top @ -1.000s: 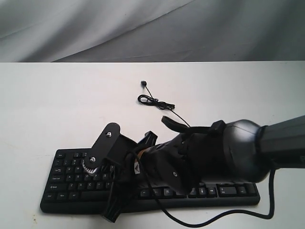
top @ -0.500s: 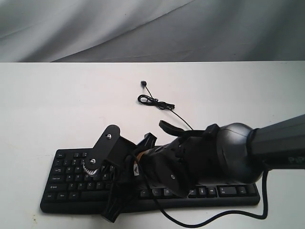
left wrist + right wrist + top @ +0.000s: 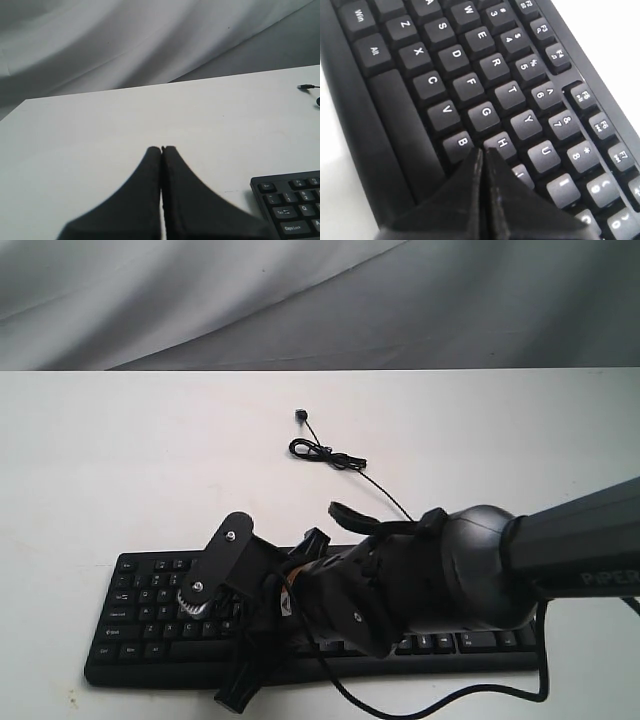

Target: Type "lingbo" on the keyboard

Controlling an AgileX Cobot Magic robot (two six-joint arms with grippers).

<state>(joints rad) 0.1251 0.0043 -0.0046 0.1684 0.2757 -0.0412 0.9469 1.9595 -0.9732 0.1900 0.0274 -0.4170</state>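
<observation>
The black keyboard point(image 3: 150, 610) lies along the table's front edge, its middle hidden under my right arm point(image 3: 450, 575). In the right wrist view my right gripper point(image 3: 482, 150) is shut with nothing in it. Its joined tips sit low over the keyboard point(image 3: 485, 70), just past the B key point(image 3: 461, 143) and H key point(image 3: 501, 143); I cannot tell if they touch a key. My left gripper point(image 3: 162, 148) is shut and empty above bare white table, with the keyboard's corner point(image 3: 295, 200) off to one side. The left gripper does not show in the exterior view.
The keyboard's thin black cable point(image 3: 325, 453) lies coiled on the white table point(image 3: 120, 460) behind the keyboard, ending in a small plug point(image 3: 298, 416). A grey draped backdrop point(image 3: 320, 300) hangs behind the table. The arm's own cable point(image 3: 440, 700) loops near the front edge.
My right arm has dropped a little lower over the keys. The keyboard and its cable have not moved.
</observation>
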